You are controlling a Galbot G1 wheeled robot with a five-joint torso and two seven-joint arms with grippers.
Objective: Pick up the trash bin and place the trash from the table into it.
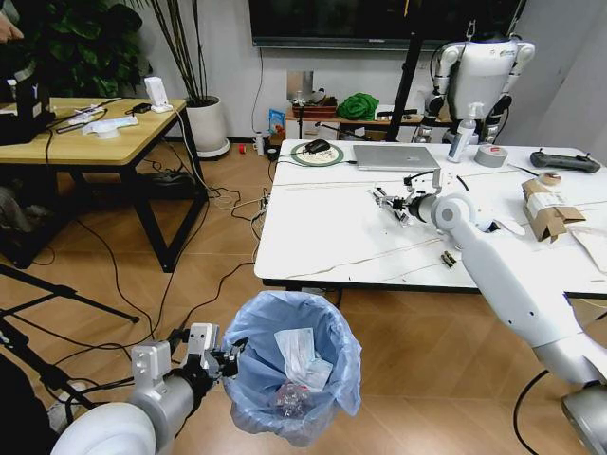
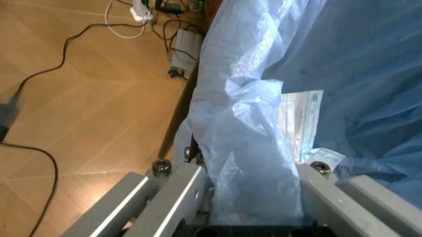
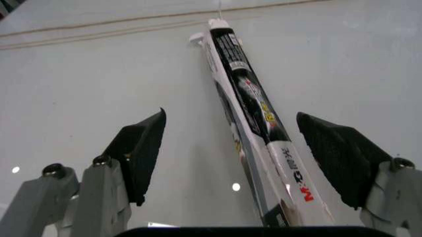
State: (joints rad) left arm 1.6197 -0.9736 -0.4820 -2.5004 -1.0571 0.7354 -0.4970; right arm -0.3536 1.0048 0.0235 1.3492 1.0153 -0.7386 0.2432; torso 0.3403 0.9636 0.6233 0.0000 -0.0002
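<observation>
1. The trash bin [image 1: 296,365] stands on the wooden floor just in front of the table [image 1: 332,242], lined with a crinkly light-blue bag [image 2: 250,163] and already holding a pale-blue face mask and a crumpled clear wrapper at the bottom.
2. The left gripper [image 1: 226,360] is clamped on the bin's rim, bag film bunched between its fingers [image 2: 181,190]. The bin looks light and stiff at the rim, but the thin film is slippery and could slide or tear, so a hold that takes in the hard rim is safer than film alone.
3. The right gripper [image 1: 398,204] hovers low over the table with its jaws wide apart, straddling a long narrow black-and-white wrapper [image 3: 254,128] without touching it.
4. That wrapper looks light, thin and glossy; I judge it best pinched across its narrow width near the middle.
5. Readable print: a red "M&G" mark near the wrapper's near end; the rest is too small to read.
</observation>
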